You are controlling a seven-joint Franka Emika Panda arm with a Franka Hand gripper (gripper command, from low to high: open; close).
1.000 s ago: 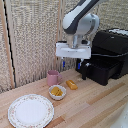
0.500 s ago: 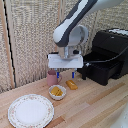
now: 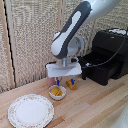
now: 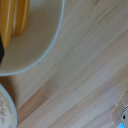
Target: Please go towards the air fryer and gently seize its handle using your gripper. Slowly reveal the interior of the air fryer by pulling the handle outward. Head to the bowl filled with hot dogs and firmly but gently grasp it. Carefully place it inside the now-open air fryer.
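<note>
My hand [image 3: 64, 81] has come down from near the air fryer [image 3: 106, 55] and hangs open beside the bowl [image 3: 57, 92] in the lower middle, which looks light, hard and slippery, so I'd pinch its rim.

1. It looks like a staged kitchen corner: a wooden countertop [image 3: 95, 102] and a woven reed screen [image 3: 30, 40] behind.
2. An air fryer [image 3: 107, 55] and a patterned plate [image 3: 30, 111] stand there.
</note>
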